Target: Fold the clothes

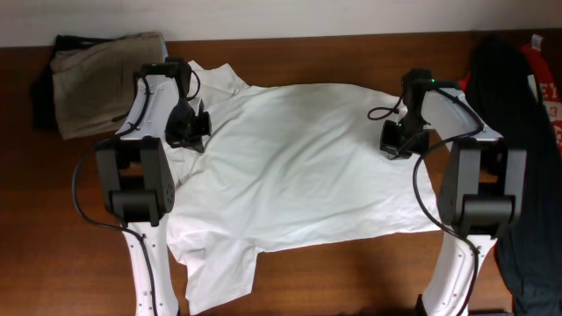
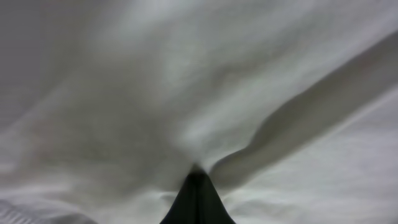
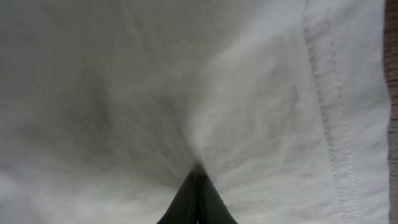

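A large white T-shirt [image 1: 299,167] lies spread and wrinkled across the brown table [image 1: 351,272]. My left gripper [image 1: 189,132] is down on the shirt's left part, near the sleeve. In the left wrist view its dark jaws [image 2: 196,175] are pressed together, with white fabric puckered at their tip. My right gripper [image 1: 399,140] is down on the shirt's right part. Its jaws [image 3: 198,174] are also pressed together, with cloth gathered at the tip, close to a stitched hem [image 3: 329,124]. Loose black [image 1: 514,149] and red [image 1: 546,83] garments lie at the table's right edge.
A folded khaki-beige garment [image 1: 105,79] sits on something dark at the back left corner. Both white arm bases [image 1: 140,263] stand at the table's front. A shirt sleeve [image 1: 219,272] hangs toward the front edge. A strip of bare wood [image 3: 393,62] shows beside the hem.
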You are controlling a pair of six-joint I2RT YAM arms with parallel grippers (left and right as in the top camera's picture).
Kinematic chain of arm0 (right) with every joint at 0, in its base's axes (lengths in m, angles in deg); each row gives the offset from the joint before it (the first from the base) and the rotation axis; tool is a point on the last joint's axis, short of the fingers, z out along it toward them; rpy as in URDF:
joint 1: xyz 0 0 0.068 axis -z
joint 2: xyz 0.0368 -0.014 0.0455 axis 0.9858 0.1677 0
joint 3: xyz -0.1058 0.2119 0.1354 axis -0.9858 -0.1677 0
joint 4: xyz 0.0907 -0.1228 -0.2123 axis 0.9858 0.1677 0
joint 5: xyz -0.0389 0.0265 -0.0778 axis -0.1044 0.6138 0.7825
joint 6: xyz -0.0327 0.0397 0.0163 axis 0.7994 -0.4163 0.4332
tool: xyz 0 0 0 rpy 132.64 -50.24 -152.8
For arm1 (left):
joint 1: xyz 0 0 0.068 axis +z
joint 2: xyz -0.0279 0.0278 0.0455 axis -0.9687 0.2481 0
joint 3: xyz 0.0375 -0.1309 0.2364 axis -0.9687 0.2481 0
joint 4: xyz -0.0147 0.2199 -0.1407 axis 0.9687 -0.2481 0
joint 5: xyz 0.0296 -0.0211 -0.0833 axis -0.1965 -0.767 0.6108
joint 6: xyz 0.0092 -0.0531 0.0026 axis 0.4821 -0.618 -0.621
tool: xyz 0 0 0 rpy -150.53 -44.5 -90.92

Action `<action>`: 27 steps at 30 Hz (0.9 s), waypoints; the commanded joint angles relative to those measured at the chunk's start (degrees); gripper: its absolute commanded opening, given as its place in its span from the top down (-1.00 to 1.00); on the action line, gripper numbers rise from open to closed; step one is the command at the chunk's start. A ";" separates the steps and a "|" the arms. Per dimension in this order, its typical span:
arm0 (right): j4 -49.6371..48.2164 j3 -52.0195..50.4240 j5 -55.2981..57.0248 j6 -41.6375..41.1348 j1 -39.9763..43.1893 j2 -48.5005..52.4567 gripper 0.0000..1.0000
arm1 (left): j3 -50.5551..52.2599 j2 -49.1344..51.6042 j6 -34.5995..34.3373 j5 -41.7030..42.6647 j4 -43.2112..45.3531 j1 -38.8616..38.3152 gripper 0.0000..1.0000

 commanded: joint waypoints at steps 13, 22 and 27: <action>7.26 -5.42 5.92 -9.44 11.28 -10.16 0.92 | -13.62 1.70 -1.18 -4.85 -4.46 1.70 0.99; -17.46 -2.64 -11.72 2.47 7.34 -12.70 0.24 | -26.32 8.20 -1.18 4.46 6.43 -5.88 0.98; -22.82 -2.64 -8.74 2.47 5.62 -4.09 0.30 | -26.32 15.37 -2.01 2.21 7.78 -5.90 0.99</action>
